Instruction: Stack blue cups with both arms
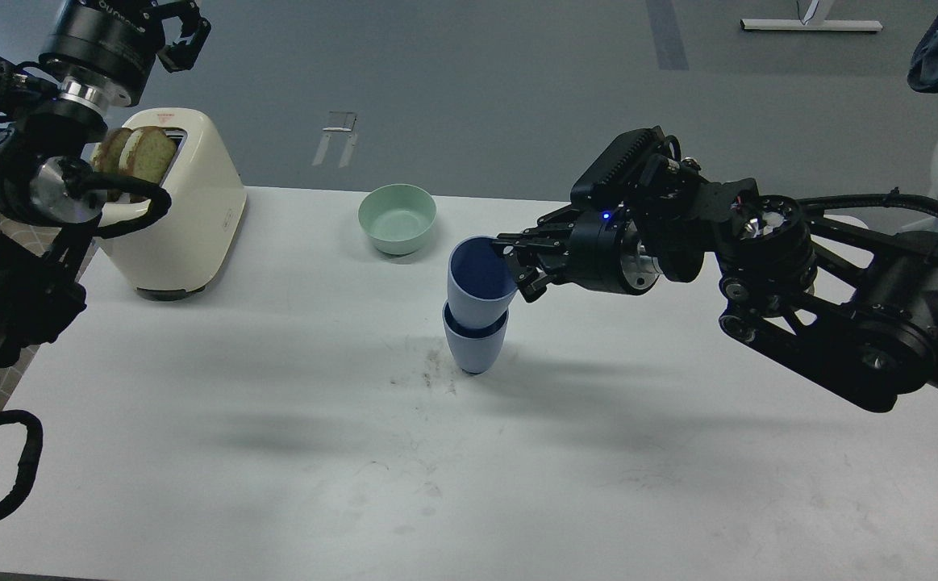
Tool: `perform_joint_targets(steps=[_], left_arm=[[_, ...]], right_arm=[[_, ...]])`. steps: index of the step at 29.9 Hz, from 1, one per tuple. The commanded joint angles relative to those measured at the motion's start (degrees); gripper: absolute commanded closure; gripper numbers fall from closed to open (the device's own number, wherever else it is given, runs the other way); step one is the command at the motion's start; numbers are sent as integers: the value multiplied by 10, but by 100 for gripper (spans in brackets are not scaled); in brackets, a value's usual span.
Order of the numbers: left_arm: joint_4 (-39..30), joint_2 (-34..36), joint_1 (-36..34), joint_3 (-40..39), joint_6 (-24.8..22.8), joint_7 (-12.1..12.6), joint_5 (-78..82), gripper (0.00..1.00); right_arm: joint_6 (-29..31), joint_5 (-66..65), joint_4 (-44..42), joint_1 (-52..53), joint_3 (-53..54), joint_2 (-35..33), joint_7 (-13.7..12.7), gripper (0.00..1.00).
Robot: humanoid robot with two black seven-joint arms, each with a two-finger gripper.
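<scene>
Two blue cups stand mid-table: the upper cup [480, 280] sits tilted inside the lower cup [475, 347]. The right gripper [514, 264] has its fingers clamped over the upper cup's right rim. One empty mint-green bowl [398, 218] sits just beyond. Far left, one cream toaster [190, 214] holds two bread slices [136, 157]. The left gripper [182, 36] hangs raised above it; whether its fingers are apart I cannot tell.

One cup [479, 282] sits nested in the other cup [475, 345], tilted, near the middle of the table [275, 452]. Behind them, toward the far edge, a bowl [398, 218]. At the far left corner stands a toaster [182, 202] with bread slices [138, 153] in its slots.
</scene>
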Motion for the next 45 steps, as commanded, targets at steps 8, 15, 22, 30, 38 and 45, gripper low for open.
perform_joint_targets(steps=[8, 15, 22, 30, 38, 45], left_arm=[[0, 0, 0, 0, -1, 0, 0, 3], [-1, -4, 0, 0, 0, 0, 0, 3], [-1, -3, 0, 1, -1, 0, 0, 3], [-1, 0, 0, 0, -1, 0, 0, 3], [0, -1, 1, 5, -1, -2, 0, 3], [3, -4, 9, 1, -1, -4, -4, 3]], right_arm=[[0, -1, 0, -19, 5, 1, -15, 89], [0, -1, -1, -23, 6, 1, -17, 59], [0, 0, -2, -32, 11, 2, -16, 53], [0, 8, -6, -43, 99, 10, -16, 1], [0, 11, -67, -38, 371, 75, -16, 0], [0, 47, -108, -51, 533, 80, -12, 0]])
